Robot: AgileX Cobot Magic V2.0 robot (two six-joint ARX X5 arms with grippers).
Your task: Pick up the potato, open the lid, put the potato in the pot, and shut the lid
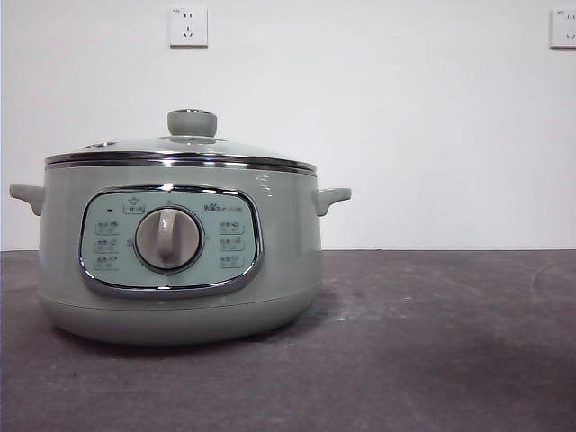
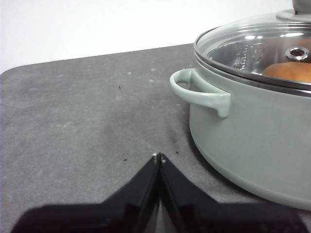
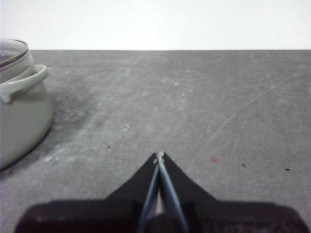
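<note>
The sage-green pot (image 1: 180, 261) stands on the dark table at the left of the front view, dial facing me. The glass lid (image 1: 180, 148) with its green knob sits closed on the pot. In the left wrist view the orange-brown potato (image 2: 291, 73) shows inside the pot (image 2: 252, 131) under the lid (image 2: 257, 43). My left gripper (image 2: 159, 157) is shut and empty, low over the table beside the pot's side handle. My right gripper (image 3: 159, 156) is shut and empty over bare table, with the pot (image 3: 19, 116) off to its side. Neither gripper shows in the front view.
The dark grey table (image 1: 432, 342) stretches to the right of the pot. A white wall with two sockets (image 1: 187, 27) stands behind. The pot's side handle (image 2: 199, 94) sticks out toward my left gripper.
</note>
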